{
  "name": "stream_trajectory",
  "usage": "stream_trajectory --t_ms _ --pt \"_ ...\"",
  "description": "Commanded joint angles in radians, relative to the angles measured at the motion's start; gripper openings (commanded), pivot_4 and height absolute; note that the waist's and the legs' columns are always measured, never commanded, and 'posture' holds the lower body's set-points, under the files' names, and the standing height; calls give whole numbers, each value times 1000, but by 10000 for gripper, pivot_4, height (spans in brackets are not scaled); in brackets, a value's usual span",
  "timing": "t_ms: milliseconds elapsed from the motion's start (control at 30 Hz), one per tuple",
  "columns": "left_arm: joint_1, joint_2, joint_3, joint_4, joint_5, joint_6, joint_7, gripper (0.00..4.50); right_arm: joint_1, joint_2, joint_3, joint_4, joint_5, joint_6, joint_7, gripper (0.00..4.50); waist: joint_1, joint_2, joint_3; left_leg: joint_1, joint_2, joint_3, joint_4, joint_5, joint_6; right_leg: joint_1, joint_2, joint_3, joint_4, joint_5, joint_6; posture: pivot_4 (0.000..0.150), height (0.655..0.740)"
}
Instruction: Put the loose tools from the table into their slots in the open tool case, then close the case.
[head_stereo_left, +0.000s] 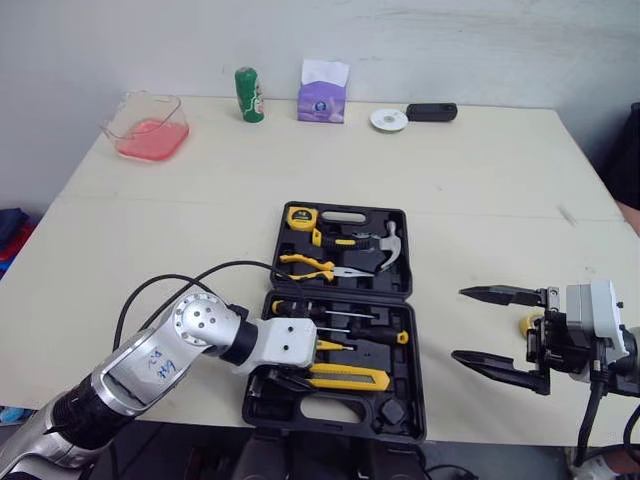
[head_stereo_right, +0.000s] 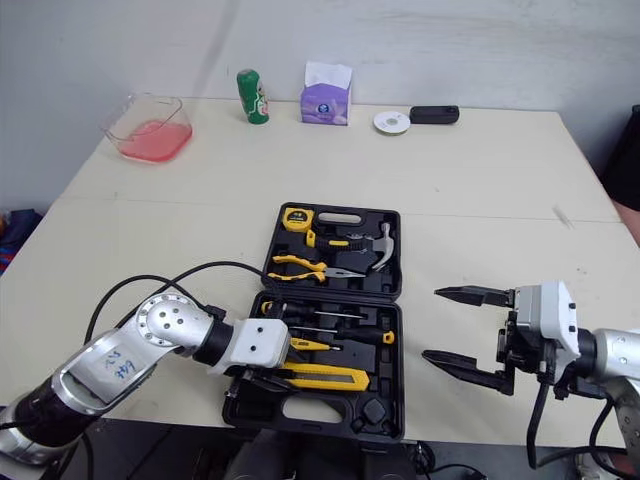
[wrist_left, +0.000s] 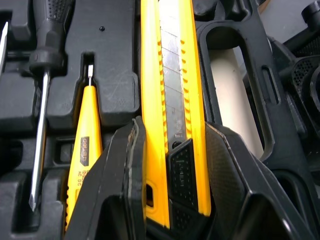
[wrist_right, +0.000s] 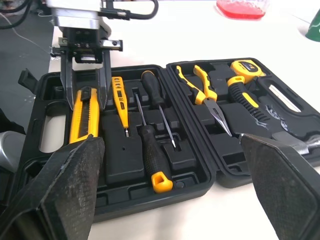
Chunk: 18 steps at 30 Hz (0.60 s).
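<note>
Gripping the knife (head_stereo_left: 348, 377) in its slot in the open case (wrist_right: 116, 150), our left gripper (wrist_right: 86, 100) seemed to seat the last tool while our right gripper (head_stereo_left: 460, 323) hung wide and empty alongside; closing remained, we judged.

Tool case (head_stereo_left: 404, 250) on table (head_stereo_left: 450, 170); utility knife (head_stereo_left: 350, 377) in near half; hammer (head_stereo_left: 385, 245), pliers (head_stereo_left: 315, 266) far half.
</note>
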Motion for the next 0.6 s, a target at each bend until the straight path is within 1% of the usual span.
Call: stream_trajectory --t_ms 33,267,433,500,533,600 --pt "10 38 -28 -6 50 55 7 12713 -2 0 -9 -32 20 0 -4 45000 -1 0 0 0 0 0 0 0 0 0 0 0 0 0 0 1500 7400" --pt "-11 42 -48 -20 59 108 33 12713 -6 1 -4 -31 19 3 -10 45000 0 0 0 0 0 0 0 0 0 0 0 0 0 0 0 1500 7400" --pt "-8 28 -42 -30 31 117 34 12713 -8 3 0 -29 17 1 -12 45000 0 0 0 0 0 0 0 0 0 0 0 0 0 0 0 1500 7400" --pt "-2 15 -34 -33 24 79 33 23102 -8 4 2 -27 16 0 -12 45000 0 0 0 0 0 0 0 0 0 0 0 0 0 0 0 1500 7400" --pt "-1 4 -28 -32 26 55 39 26168 -9 4 3 -27 16 0 -12 45000 0 0 0 0 0 0 0 0 0 0 0 0 0 0 0 1500 7400" --pt "-1 -8 -20 -26 30 24 43 34115 -9 5 4 -26 15 -1 -12 45000 1 0 0 0 0 0 0 0 0 0 0 0 0 0 0 1500 7400"
